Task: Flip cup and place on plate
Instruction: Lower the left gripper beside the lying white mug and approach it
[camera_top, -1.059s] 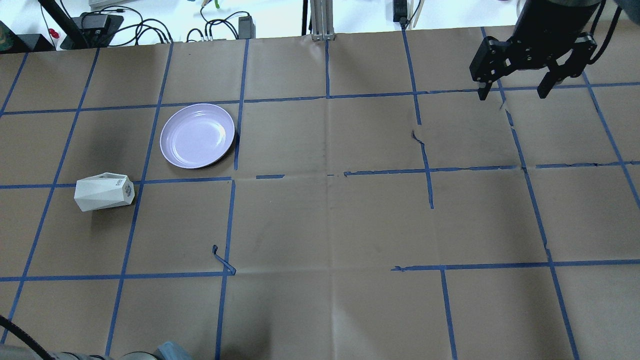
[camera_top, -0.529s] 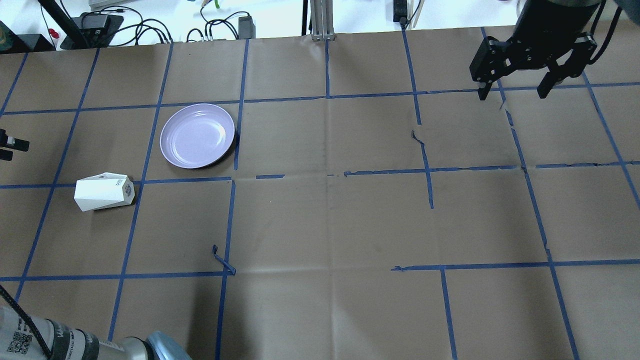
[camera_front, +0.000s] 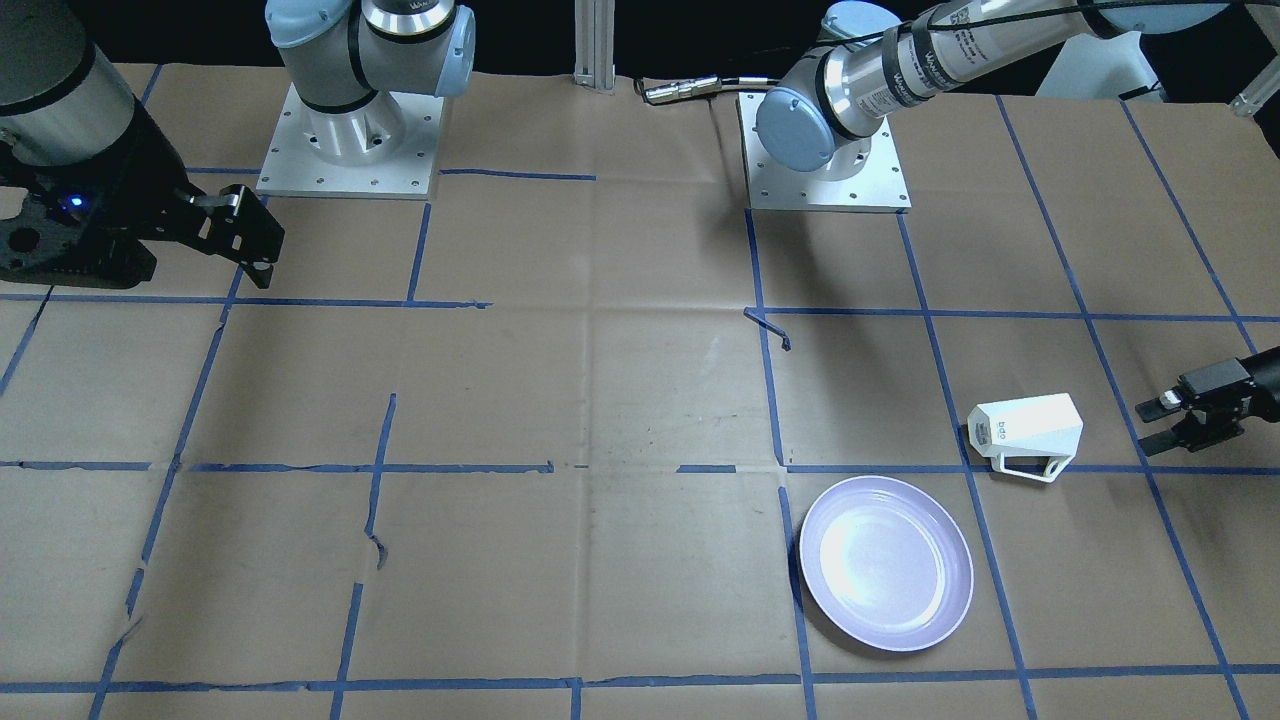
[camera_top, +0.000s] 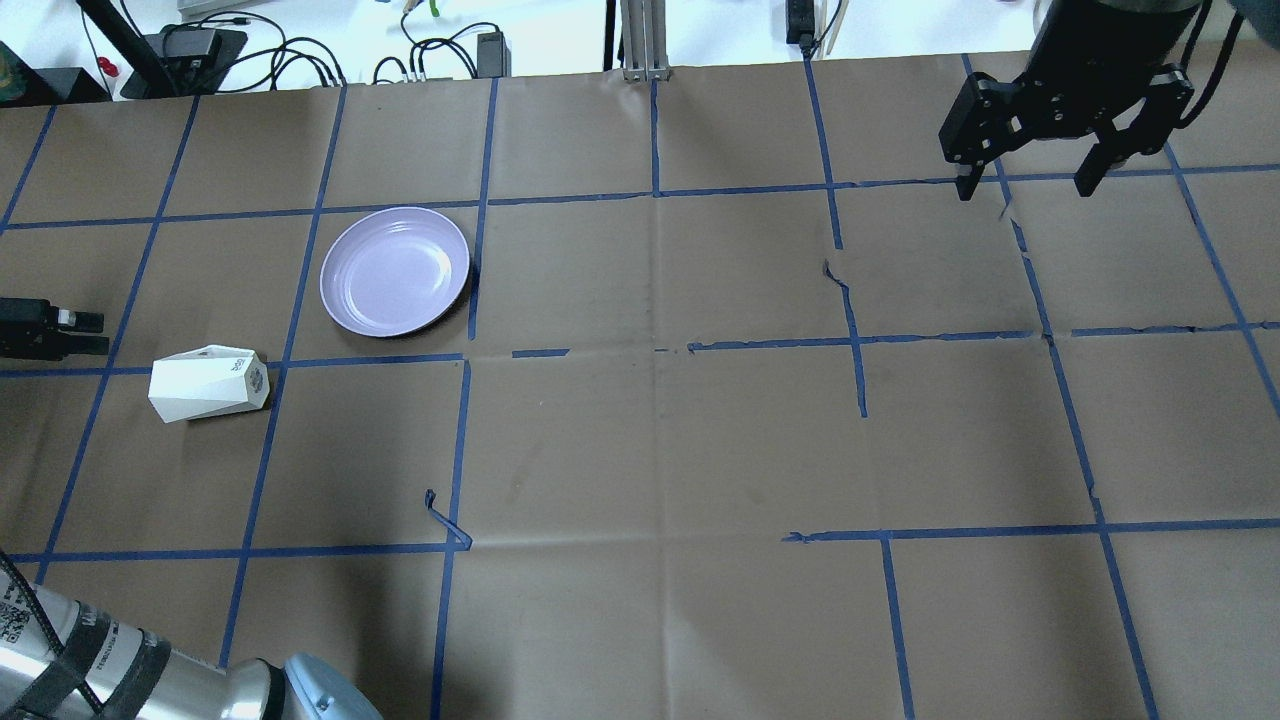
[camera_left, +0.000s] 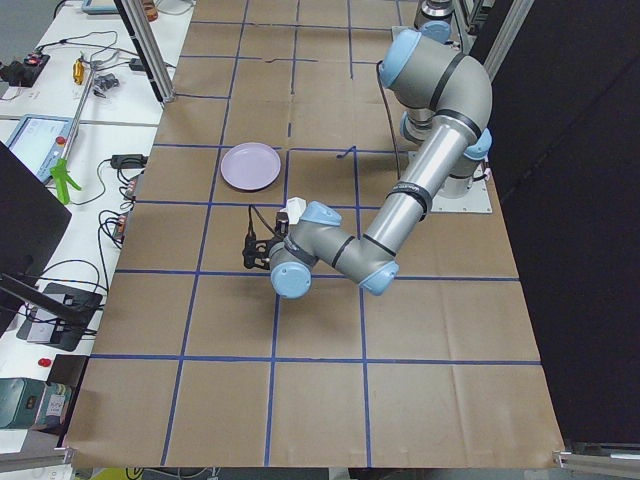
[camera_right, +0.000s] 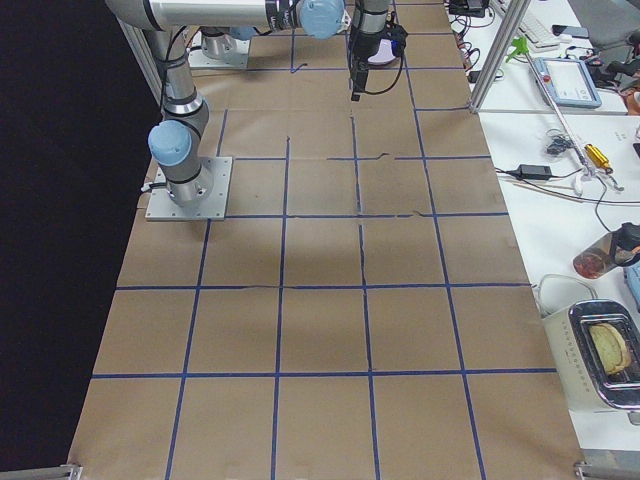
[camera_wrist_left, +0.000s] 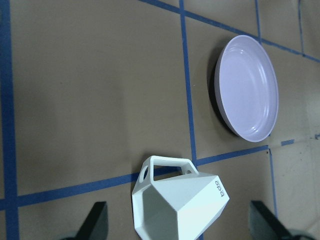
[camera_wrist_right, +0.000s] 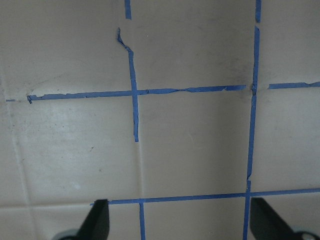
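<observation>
As seen from the left wrist camera, the left gripper (camera_front: 1153, 424) is spread wide with nothing between its fingers (camera_wrist_left: 95, 222). Only the two dark tips show, cut off by the bottom edge.

The cup (camera_wrist_left: 175, 210) lies on its side on the table (camera_top: 650, 450), just ahead of the fingertips and in line with the gap between them. Front view shows a clear gap, so no contact. Its wide end is turned toward the gripper and its printed narrow end points away. The handle (camera_wrist_left: 167, 167) sticks out sideways toward the plate (camera_wrist_left: 250, 95). The cup's lower edge is cropped in the wrist view. The handle is hidden in the overhead view, and in the left side view the arm covers most of the cup.

The plate sits beyond the cup, near it but apart, flat and bare.

Well apart, across the table, the right gripper (camera_top: 1023, 188) hangs above the paper, fingers wide, gripping nothing.
</observation>
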